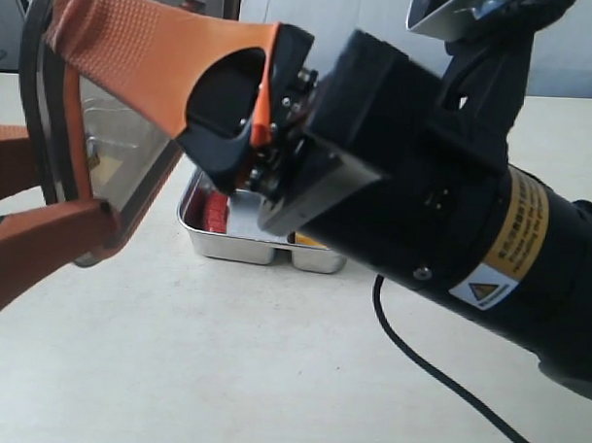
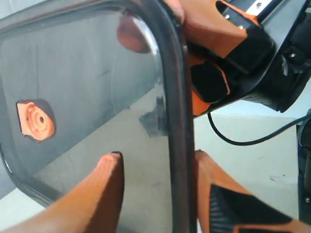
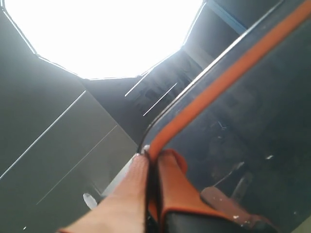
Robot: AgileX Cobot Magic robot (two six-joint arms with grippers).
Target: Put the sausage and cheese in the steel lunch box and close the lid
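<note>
your right gripper (image 3: 151, 158) pinches the upper edge of the lid (image 1: 123, 147). the left gripper (image 2: 158, 156) straddles its rim, and you cannot tell whether it is clamped. the lid hangs tilted above the steel lunch box (image 1: 232, 246), which sits open on the pale table (image 1: 223, 355) with the sausage (image 1: 216, 211) and the cheese (image 1: 308, 240) inside.

Tilted lid (image 1: 123, 162) in right pincer

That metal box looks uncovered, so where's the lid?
In the exterior view the lid is in the air at the left, pinched by the right gripper, higher than and left of the lunch box.
</note>
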